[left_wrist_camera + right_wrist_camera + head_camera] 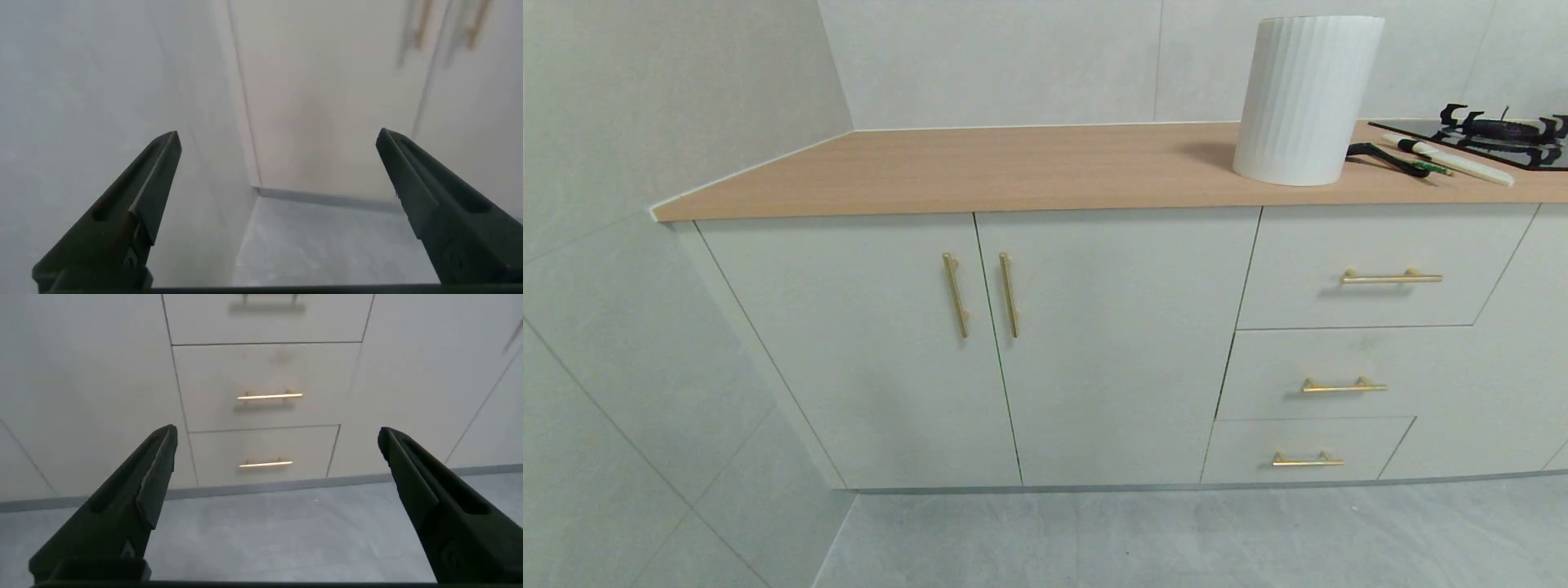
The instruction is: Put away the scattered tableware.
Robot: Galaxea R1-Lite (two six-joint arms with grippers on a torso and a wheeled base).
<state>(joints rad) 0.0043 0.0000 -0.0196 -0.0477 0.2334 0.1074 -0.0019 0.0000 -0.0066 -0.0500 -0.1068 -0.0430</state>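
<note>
On the wooden countertop [980, 167], at the far right, lie several utensils: a white-handled piece [1454, 160], a thin green-tipped one [1425, 167] and a black-handled one [1380, 155]. Just left of them stands a tall white ribbed container [1303, 98]. My left gripper [278, 163] is open and held low, facing the corner where the cabinet side meets the wall and floor. My right gripper [278, 453] is open too, low in front of the lower drawers [265, 396], with nothing between its fingers.
Under the counter are two cabinet doors with gold handles [980, 294] and three drawers [1388, 278] to their right. A black gas hob [1503, 135] sits at the counter's far right. A tiled wall closes off the left side. Grey floor [1176, 539] runs below.
</note>
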